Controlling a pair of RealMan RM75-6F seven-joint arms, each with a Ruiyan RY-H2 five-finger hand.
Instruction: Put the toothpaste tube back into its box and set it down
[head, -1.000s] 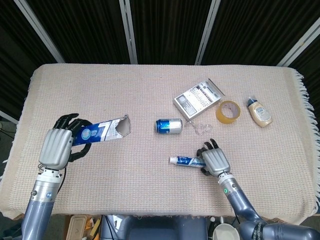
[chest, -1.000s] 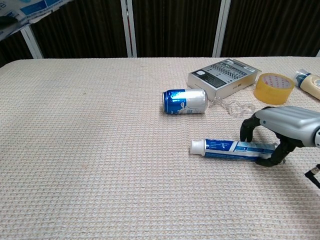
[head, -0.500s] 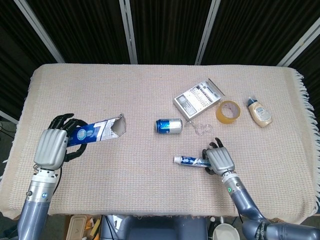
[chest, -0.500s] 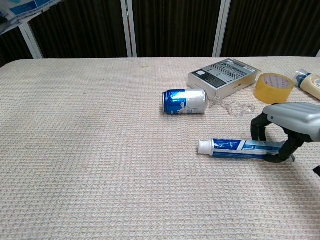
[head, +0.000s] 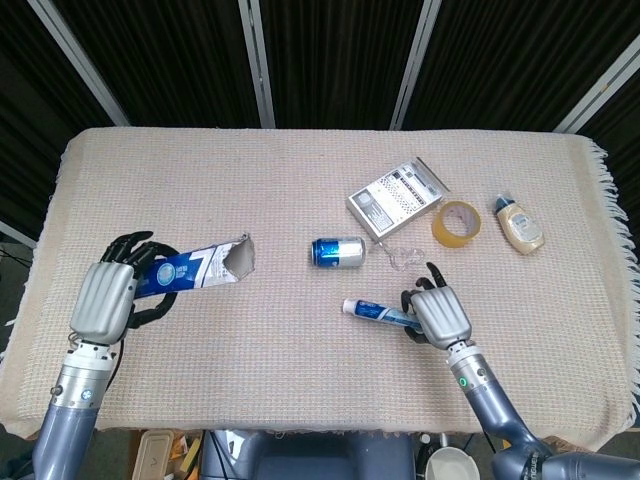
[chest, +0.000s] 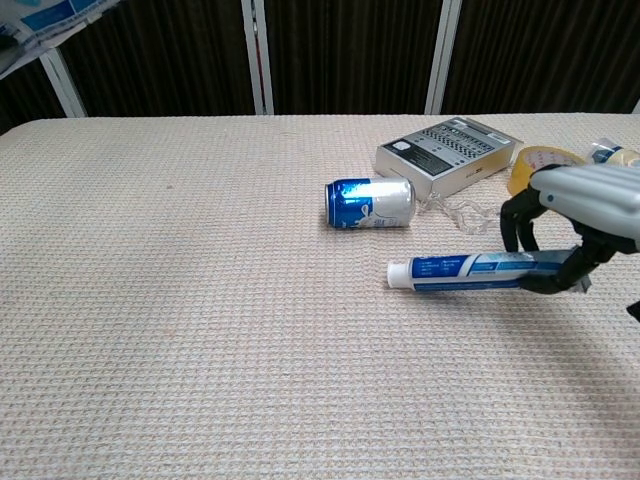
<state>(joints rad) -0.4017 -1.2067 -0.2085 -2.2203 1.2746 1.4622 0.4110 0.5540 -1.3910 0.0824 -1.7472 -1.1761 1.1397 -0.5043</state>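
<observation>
My right hand (head: 436, 314) (chest: 580, 205) grips the tail end of the blue and white toothpaste tube (head: 375, 312) (chest: 462, 272), which hangs a little above the cloth with its white cap pointing left. My left hand (head: 108, 296) holds the blue and white toothpaste box (head: 198, 266) at the table's left, off the surface, its torn open flaps facing right toward the middle. In the chest view only a corner of the box (chest: 50, 22) shows at the top left, and the left hand is out of frame.
A blue can (head: 337, 252) (chest: 369, 203) lies on its side at centre. Behind it are a grey printed box (head: 397, 196) (chest: 448, 148), a crumpled clear wrapper (chest: 464, 213), a yellow tape roll (head: 456, 222) and a small cream bottle (head: 519, 223). A beige woven cloth (head: 300, 170) covers the table.
The right hand has closed on the tube and lifted it off the cloth, the cap end now raised. The left hand with the box shifted slightly.
</observation>
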